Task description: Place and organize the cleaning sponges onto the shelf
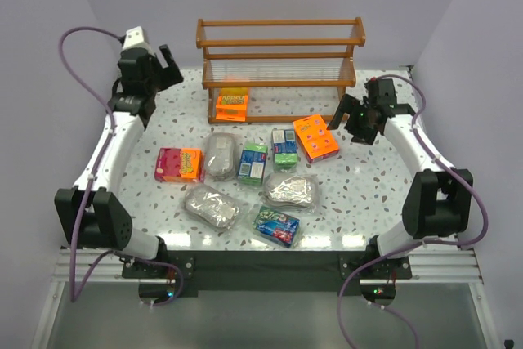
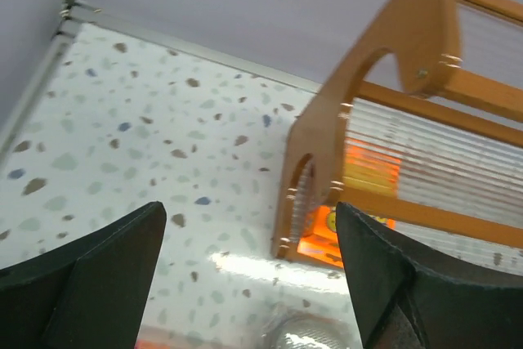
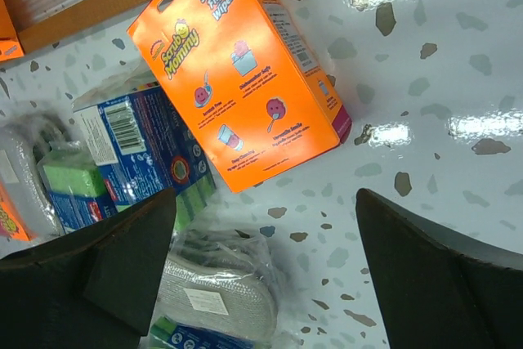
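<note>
We saw a white speckled table (image 1: pixel 163 132) w/ the wooden shelf (image 1: pixel 280 79) standing at its far centre. One orange pack (image 1: pixel 233 105) lay on the shelf's bottom tier, left end. On the tabletop, approx. mid: three grey oval packs (image 1: pixel 221 155), three green/blue boxes (image 1: pixel 252 163), an orange-pink pack (image 1: pixel 178 164) at the left & a flat orange box (image 1: pixel 315 136) at the right, nr the shelf.
</note>
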